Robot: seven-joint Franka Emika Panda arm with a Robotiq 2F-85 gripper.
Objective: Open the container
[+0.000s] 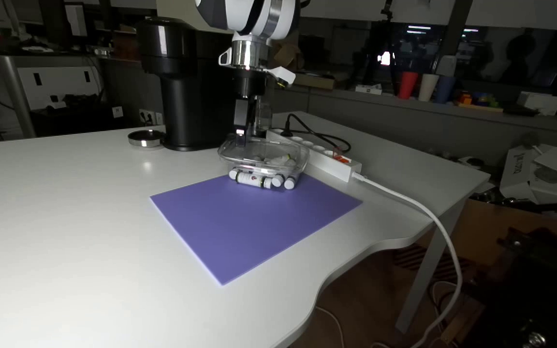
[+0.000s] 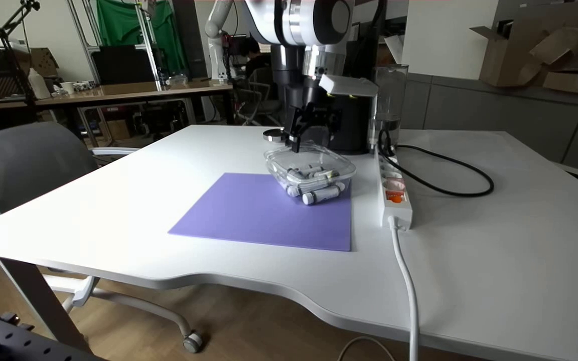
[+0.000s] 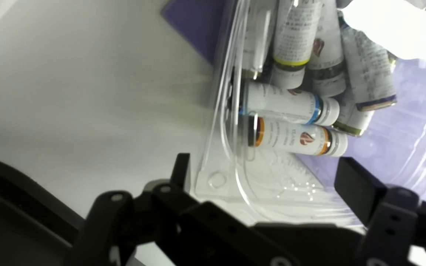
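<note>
I have the gripper (image 3: pixel 266 170) pointing down, its blocky black fingers (image 3: pixel 359 186) standing wide apart, and in the wrist view a rounded corner of the container (image 2: pixel 314 155) shows between them; whether either finger touches the plastic, I can't tell. The container sits directly below the tool, a shallow box of thin, clear plastic with a ridged rim, and its glossy lid (image 1: pixel 259 151) lies across the top, throwing a white glare back at my wrist camera. Through it I see small cylindrical bottles (image 3: pixel 294 136) heaped on their sides, with printed white labels, white caps and bands of yellow, blue and orange. A flat, matte purple mat (image 1: pixel 254 222) spreads out from below the tool, only partly under the box: the corner between my fingers lies past its edge, over the smooth white table (image 1: pixel 65 217). To one side of the gripper runs a long white power strip (image 1: pixel 326 164) with round sockets; on the opposite side sits a shallow round dish (image 1: pixel 146 141) with a shiny, metallic wall. Close behind the tool in both exterior views stands a tall black machine (image 1: pixel 182 101) with a glossy cylindrical head.
</note>
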